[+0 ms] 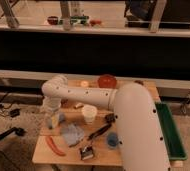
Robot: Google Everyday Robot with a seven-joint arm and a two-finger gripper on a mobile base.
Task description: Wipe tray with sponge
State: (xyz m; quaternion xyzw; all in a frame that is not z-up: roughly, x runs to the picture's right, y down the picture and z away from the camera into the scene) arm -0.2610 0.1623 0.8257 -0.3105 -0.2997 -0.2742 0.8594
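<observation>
Reaching down at the bench's (70, 156) left edge, the gripper (52, 114) sat at the yellow sponge (54, 121); whether it was grasping could not be determined.

tool (53, 119) left of table (41, 153) | cup (89, 114), cloth (72, 133) close beside | grasp unclear

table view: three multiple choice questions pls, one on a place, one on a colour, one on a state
1. Where is the gripper?
A) low over the table's left side
B) at its right edge
C) up at the back ledge

2. What colour is the tray?
A) blue
B) green
C) white

3. How does the white cup stand?
A) on its side
B) upright
C) stacked on another cup

Answers: 1 A, the arm ends low at the left; 2 B, the tray at the right is green; 3 B, its rim faces up.
</observation>
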